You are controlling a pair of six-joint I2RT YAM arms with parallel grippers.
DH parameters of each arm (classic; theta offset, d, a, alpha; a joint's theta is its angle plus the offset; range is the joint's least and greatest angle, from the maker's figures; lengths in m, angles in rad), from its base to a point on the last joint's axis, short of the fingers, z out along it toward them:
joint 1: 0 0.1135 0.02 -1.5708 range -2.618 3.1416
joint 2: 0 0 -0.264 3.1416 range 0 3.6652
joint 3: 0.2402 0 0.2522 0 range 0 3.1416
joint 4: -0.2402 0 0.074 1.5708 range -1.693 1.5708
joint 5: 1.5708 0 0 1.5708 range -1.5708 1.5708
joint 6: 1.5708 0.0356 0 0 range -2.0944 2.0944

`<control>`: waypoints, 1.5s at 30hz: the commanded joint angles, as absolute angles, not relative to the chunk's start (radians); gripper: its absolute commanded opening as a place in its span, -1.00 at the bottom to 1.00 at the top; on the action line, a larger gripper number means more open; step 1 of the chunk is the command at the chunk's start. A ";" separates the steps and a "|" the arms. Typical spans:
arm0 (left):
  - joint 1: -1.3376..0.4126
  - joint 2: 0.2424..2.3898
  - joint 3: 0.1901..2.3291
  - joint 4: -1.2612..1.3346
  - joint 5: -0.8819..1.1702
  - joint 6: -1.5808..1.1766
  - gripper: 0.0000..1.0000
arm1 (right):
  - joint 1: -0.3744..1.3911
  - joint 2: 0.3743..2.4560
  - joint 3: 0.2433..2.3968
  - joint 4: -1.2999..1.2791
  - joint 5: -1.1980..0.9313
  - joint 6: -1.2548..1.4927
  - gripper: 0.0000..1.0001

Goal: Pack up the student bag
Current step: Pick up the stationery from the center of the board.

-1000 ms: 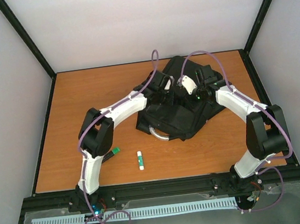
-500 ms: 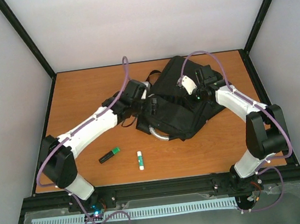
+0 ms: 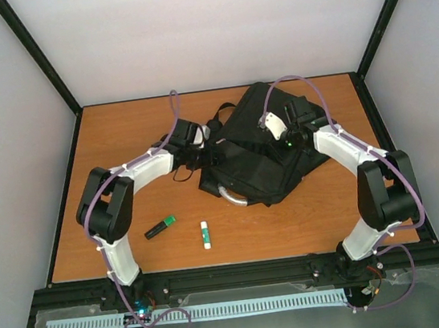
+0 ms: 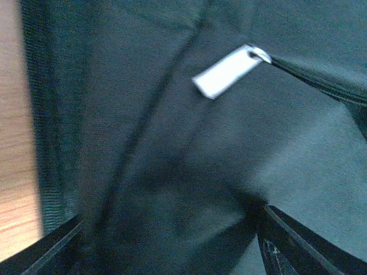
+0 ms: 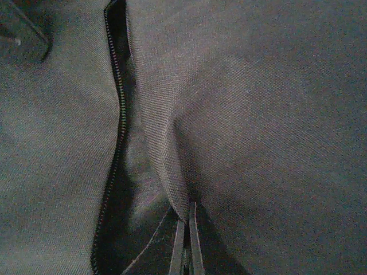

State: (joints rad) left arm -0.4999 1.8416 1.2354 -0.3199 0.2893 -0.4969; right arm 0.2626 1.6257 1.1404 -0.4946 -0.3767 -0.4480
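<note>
The student bag [image 3: 259,159] is a large black backpack lying flat at the middle back of the table, its grey loop handle [image 3: 232,197] toward me. My left gripper [image 3: 208,151] hovers at the bag's left edge. In the left wrist view it [image 4: 172,252] stands open over black fabric [image 4: 172,172], with a silver zip pull [image 4: 229,70] ahead. My right gripper [image 3: 273,128] rests on the bag's upper middle. The right wrist view shows it [image 5: 186,223] shut on a raised fold of bag fabric [image 5: 166,166], next to an open zip seam [image 5: 117,143].
A green highlighter [image 3: 160,228] and a white glue stick [image 3: 205,234] lie on the orange tabletop [image 3: 119,137] in front of the bag, near the left arm's elbow. Black frame rails and white walls border the table.
My left gripper has opened and drawn back left, from over the bag's middle to its left edge, and the arm's elbow swung out. The right arm and its pinch stayed put.
</note>
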 commanded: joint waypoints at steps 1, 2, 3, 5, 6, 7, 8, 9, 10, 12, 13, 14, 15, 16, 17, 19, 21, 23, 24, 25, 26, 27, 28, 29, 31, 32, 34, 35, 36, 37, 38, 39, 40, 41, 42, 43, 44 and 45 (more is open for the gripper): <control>-0.558 1.828 1.237 -0.220 0.425 -0.484 0.45 | 0.267 1.639 1.163 -0.513 -0.386 -0.451 -0.94; -0.576 1.816 1.224 -0.224 0.405 -0.479 0.45 | 0.266 1.638 1.161 -0.513 -0.384 -0.451 -0.94; -0.596 1.800 1.208 -0.232 0.385 -0.476 0.44 | 0.265 1.637 1.161 -0.510 -0.382 -0.452 -0.94; -0.634 1.765 1.171 -0.240 0.345 -0.477 0.43 | 0.266 1.640 1.161 -0.512 -0.384 -0.451 -0.94; -0.654 1.744 1.147 -0.241 0.321 -0.485 0.43 | 0.265 1.642 1.162 -0.512 -0.387 -0.451 -0.95; -0.670 1.725 1.121 -0.238 0.302 -0.501 0.43 | 0.266 1.646 1.162 -0.513 -0.389 -0.451 -0.94; -0.694 1.706 1.094 -0.236 0.274 -0.522 0.42 | 0.267 1.648 1.163 -0.516 -0.395 -0.452 -0.94; -0.716 1.692 1.075 -0.249 0.240 -0.535 0.41 | 0.266 1.651 1.164 -0.518 -0.398 -0.453 -0.94; -0.737 1.679 1.066 -0.278 0.195 -0.542 0.41 | 0.267 1.652 1.164 -0.517 -0.398 -0.453 -0.94; -0.769 1.652 1.056 -0.356 0.078 -0.565 0.41 | 0.266 1.651 1.164 -0.518 -0.398 -0.452 -0.94; -0.774 1.634 1.043 -0.382 0.037 -0.577 0.42 | 0.265 1.650 1.165 -0.518 -0.400 -0.451 -0.94; -0.775 1.604 1.028 -0.404 0.015 -0.589 0.43 | 0.266 1.647 1.166 -0.518 -0.401 -0.450 -0.94; -0.775 1.577 1.014 -0.426 -0.007 -0.603 0.44 | 0.266 1.643 1.164 -0.519 -0.403 -0.449 -0.94; -0.775 1.547 1.000 -0.449 -0.030 -0.620 0.45 | 0.266 1.642 1.166 -0.519 -0.404 -0.448 -0.94; -0.775 1.515 0.989 -0.472 -0.051 -0.639 0.46 | 0.267 1.639 1.165 -0.520 -0.406 -0.448 -0.95; -0.775 1.450 0.961 -0.564 -0.098 -0.688 0.47 | 0.266 1.635 1.164 -0.521 -0.405 -0.448 -0.94; -0.775 1.383 0.920 -0.619 -0.105 -0.742 0.47 | 0.266 1.631 1.165 -0.519 -0.405 -0.448 -0.95; -0.777 1.322 0.870 -0.661 -0.094 -0.786 0.45 | 0.265 1.630 1.167 -0.519 -0.408 -0.447 -0.95; -0.783 1.296 0.847 -0.678 -0.099 -0.807 0.44 | 0.266 1.630 1.167 -0.519 -0.411 -0.448 -0.94; -0.792 1.275 0.826 -0.699 -0.102 -0.823 0.42 | 0.266 1.631 1.167 -0.519 -0.414 -0.448 -0.94; -0.805 1.257 0.809 -0.723 -0.102 -0.839 0.40 | 0.266 1.632 1.166 -0.519 -0.418 -0.447 -0.95; -0.816 1.242 0.797 -0.749 -0.105 -0.849 0.38 | 0.267 1.633 1.167 -0.521 -0.421 -0.447 -0.94; -0.828 1.228 0.786 -0.771 -0.107 -0.861 0.37 | 0.266 1.635 1.167 -0.521 -0.425 -0.445 -0.94; -0.844 1.212 0.774 -0.786 -0.109 -0.873 0.36 | 0.266 1.637 1.169 -0.522 -0.427 -0.446 -0.94; -0.876 1.183 0.748 -0.798 -0.100 -0.894 0.33 | 0.267 1.638 1.168 -0.522 -0.429 -0.446 -0.94; -0.889 1.174 0.738 -0.801 -0.093 -0.904 0.32 | 0.267 1.638 1.168 -0.522 -0.431 -0.446 -0.95; -0.917 1.166 0.722 -0.805 -0.086 -0.920 0.31 | 0.266 1.637 1.169 -0.523 -0.433 -0.445 -0.94; -0.934 1.167 0.721 -0.809 -0.090 -0.926 0.28 | 0.267 1.637 1.169 -0.524 -0.433 -0.445 -0.94; -0.953 1.175 0.726 -0.816 -0.098 -0.930 0.26 | 0.266 1.636 1.169 -0.523 -0.435 -0.445 -0.94; -0.974 1.195 0.735 -0.827 -0.113 -0.933 0.25 | 0.266 1.634 1.169 -0.523 -0.436 -0.444 -0.94; -0.994 1.217 0.747 -0.842 -0.135 -0.936 0.25 | 0.267 1.633 1.169 -0.524 -0.435 -0.444 -0.94; -1.014 1.242 0.761 -0.855 -0.151 -0.941 0.25 | 0.266 1.631 1.168 -0.524 -0.435 -0.443 -0.94; -1.033 1.267 0.774 -0.870 -0.165 -0.944 0.25 | 0.266 1.631 1.168 -0.524 -0.435 -0.443 -0.94; -1.053 1.293 0.789 -0.877 -0.176 -0.949 0.25 | 0.266 1.631 1.169 -0.525 -0.436 -0.443 -0.94; -1.070 1.318 0.800 -0.879 -0.184 -0.953 0.25 | 0.265 1.630 1.169 -0.525 -0.436 -0.443 -0.94; -1.083 1.341 0.812 -0.883 -0.194 -0.959 0.25 | 0.266 1.629 1.169 -0.525 -0.436 -0.442 -0.94; -1.096 1.366 0.823 -0.888 -0.202 -0.964 0.25 | 0.267 1.629 1.169 -0.525 -0.436 -0.442 -0.94; -1.107 1.388 0.834 -0.890 -0.213 -0.967 0.25 | 0.267 1.629 1.168 -0.526 -0.435 -0.442 -0.94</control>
State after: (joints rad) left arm -1.0588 1.3228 0.7670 -0.8444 -0.1493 -0.9245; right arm 0.2623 1.6371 1.1435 -0.5343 -0.4007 -0.4519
